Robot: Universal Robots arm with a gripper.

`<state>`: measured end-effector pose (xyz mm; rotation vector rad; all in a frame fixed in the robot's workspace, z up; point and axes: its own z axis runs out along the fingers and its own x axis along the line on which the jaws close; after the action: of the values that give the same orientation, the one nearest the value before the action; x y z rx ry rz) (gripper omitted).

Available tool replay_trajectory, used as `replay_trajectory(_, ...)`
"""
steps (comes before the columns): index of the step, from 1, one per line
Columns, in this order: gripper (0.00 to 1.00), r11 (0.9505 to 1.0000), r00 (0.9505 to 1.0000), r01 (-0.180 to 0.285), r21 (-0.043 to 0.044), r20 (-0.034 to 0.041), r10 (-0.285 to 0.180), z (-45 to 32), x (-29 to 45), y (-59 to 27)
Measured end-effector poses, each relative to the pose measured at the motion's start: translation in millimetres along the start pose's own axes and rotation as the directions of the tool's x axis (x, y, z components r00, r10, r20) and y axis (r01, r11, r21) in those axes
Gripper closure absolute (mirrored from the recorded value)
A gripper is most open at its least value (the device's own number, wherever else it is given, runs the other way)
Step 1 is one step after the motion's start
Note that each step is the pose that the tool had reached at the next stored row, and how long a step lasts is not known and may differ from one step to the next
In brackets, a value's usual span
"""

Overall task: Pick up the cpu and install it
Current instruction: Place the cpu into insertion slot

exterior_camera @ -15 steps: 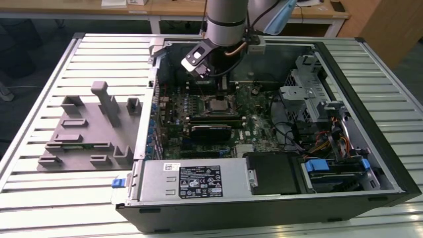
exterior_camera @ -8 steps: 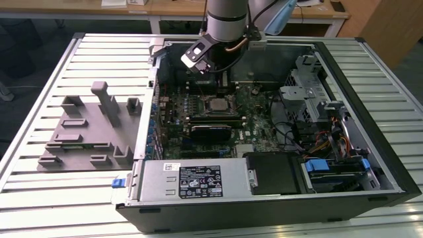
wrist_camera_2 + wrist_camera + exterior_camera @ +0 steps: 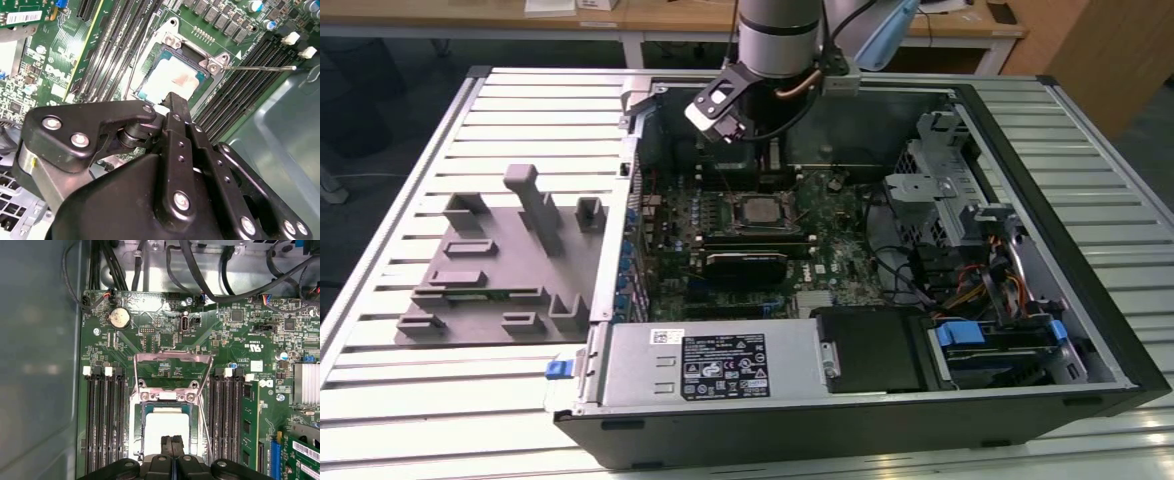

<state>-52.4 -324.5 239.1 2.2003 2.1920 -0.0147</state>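
- Claw (image 3: 172,441) (image 3: 175,100) closed, fingers pressed together, nothing held between them.
- Just past the fingertips, the cpu (image 3: 165,427) (image 3: 172,80) lies flat in its socket, silvery top up. Can't tell if the tips touch it.
- Load plate (image 3: 172,362) stands open; thin lever (image 3: 260,68) sticks out to one side.
- Memory slots (image 3: 105,425) flank the socket on the green motherboard (image 3: 235,335).
- Exterior view: the claw (image 3: 724,125) hangs above the cpu (image 3: 758,210) inside an open computer case (image 3: 854,430).
- Case lies on the slatted tabletop (image 3: 400,400); grey fixture block (image 3: 500,270) at the exterior view's left of it.
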Motion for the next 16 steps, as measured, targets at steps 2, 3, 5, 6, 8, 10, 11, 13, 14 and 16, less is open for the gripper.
replay_trajectory(2, 0.89, 1.0, 1.0, 0.0, 0.0, 0.0, 0.0, -2.0, -0.1, 0.0)
replay_trajectory(3, 0.89, 1.0, 1.0, 0.0, -0.0001, -0.0001, 0.0, -3.1, -0.1, 0.1)
replay_trajectory(5, 0.89, 1.0, 1.0, 0.0, 0.0, 0.0, 0.0, -5.7, -0.2, 0.1)
replay_trajectory(6, 0.89, 1.0, 1.0, 0.0, 0.0, 0.0, 0.0, -7.2, -0.2, 0.1)
replay_trajectory(8, 0.89, 1.0, 1.0, 0.0, 0.0, 0.0, 0.0, -10.4, -0.3, 0.2)
replay_trajectory(10, 0.89, 1.0, 1.0, 0.0, 0.0001, 0.0001, 0.0, -13.3, -0.4, 0.2)
replay_trajectory(11, 0.89, 1.0, 1.0, 0.0, 0.0, -0.0001, 0.0, -17.3, -0.5, 0.3)
replay_trajectory(13, 0.89, 1.0, 1.0, 0.0, 0.0, -0.0001, 0.0, -19.7, -0.6, 0.4)
replay_trajectory(14, 0.89, 1.0, 1.0, 0.0, 0.0, -0.0001, 0.0, -20.8, -0.6, 0.4)
replay_trajectory(16, 0.89, 1.0, 1.0, 0.0, 0.0, 0.0001, 0.0, -22.9, -0.7, 0.4)
